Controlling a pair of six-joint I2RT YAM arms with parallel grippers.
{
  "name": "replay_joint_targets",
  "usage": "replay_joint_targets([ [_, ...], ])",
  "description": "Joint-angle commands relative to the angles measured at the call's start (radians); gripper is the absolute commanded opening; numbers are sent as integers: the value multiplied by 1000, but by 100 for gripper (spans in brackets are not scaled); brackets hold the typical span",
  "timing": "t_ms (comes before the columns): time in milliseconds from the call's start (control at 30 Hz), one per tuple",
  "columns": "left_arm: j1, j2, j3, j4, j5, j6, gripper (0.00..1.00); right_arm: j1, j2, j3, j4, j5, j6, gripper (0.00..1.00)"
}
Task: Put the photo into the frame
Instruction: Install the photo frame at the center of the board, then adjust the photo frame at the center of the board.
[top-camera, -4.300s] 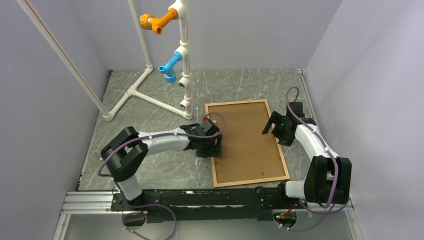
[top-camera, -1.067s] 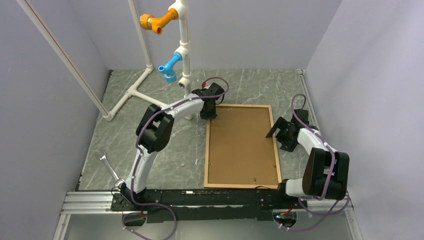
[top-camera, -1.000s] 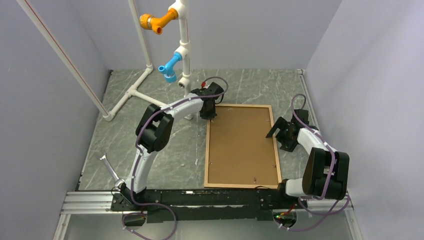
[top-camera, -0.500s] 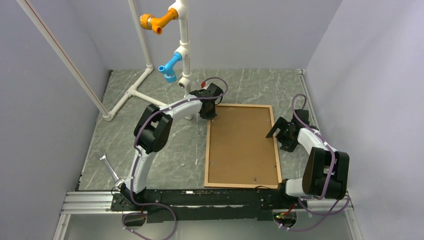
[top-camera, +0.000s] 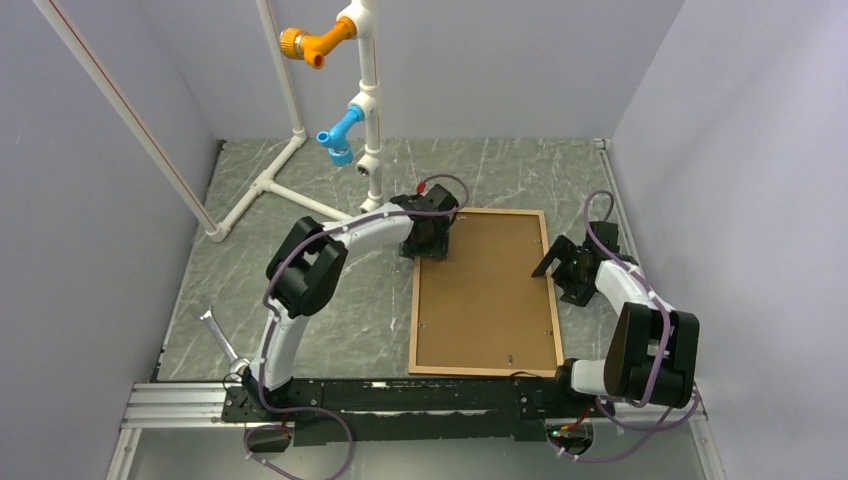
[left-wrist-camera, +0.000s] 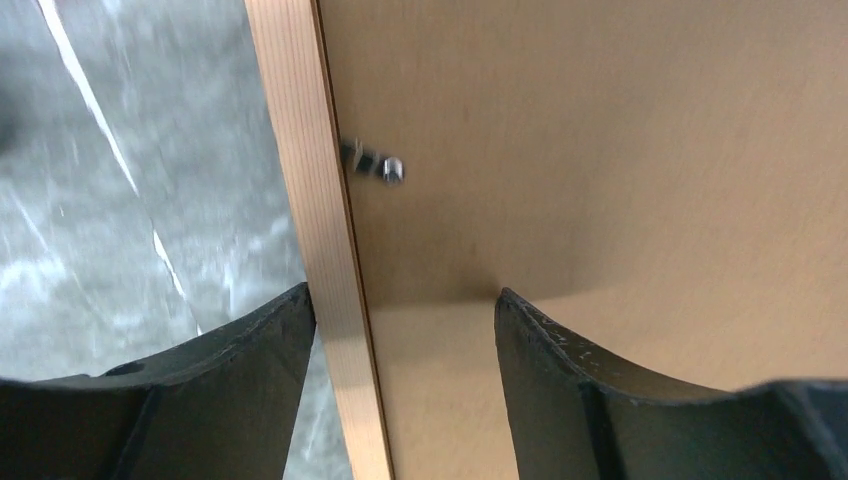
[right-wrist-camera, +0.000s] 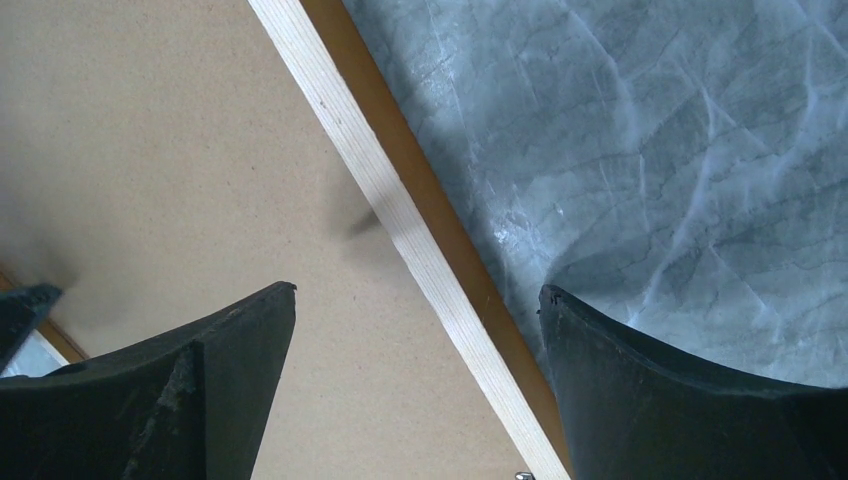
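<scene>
Photo is not made out in any view; whether it is hidden under the backing board (top-camera: 485, 295) cannot be told. The glass side of the frame (top-camera: 485, 371) is turned down and unseen. Finger contact with the wood cannot be judged. The left gripper (left-wrist-camera: 402, 300) is spread apart at the frame's far left corner, with the left rail caught between the fingers and a small metal tab (left-wrist-camera: 372, 165) just ahead. The right gripper (right-wrist-camera: 415, 292) is also spread apart, straddling the far half of the right rail. The frame is laid flat on the right half of the tabletop (top-camera: 300, 320), reaching almost to the near edge. Thin light wood rails are seen around plain brown board.
</scene>
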Motion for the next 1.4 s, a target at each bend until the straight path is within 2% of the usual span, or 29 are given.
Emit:
replay_joint_targets([
  [0,-49,-109,-95,-52,25,-22,70,-7,-54,-24,0,-20,11,94],
  [200,-111,-167,-169,-17,71,-58,69,-7,-62,-46,1,-50,18,94],
  [500,-102,16,112,-94,103,-10,68,-6,-121,-105,16,-161,56,94],
  [767,-7,134,325,-90,192,35,68,-7,-166,-150,27,-243,91,94],
  [900,13,183,462,-117,218,80,68,-6,-231,-194,35,-296,136,93],
  [1033,22,182,518,-158,185,124,70,-6,-326,-229,23,-336,184,93],
  [1100,22,158,505,-181,165,136,76,-6,-372,-235,10,-347,199,93],
  [1167,18,116,471,-188,125,142,99,-5,-412,-235,-12,-334,199,94],
  [1367,-52,-46,337,-201,65,143,99,-5,-433,-236,-53,-304,161,94],
])
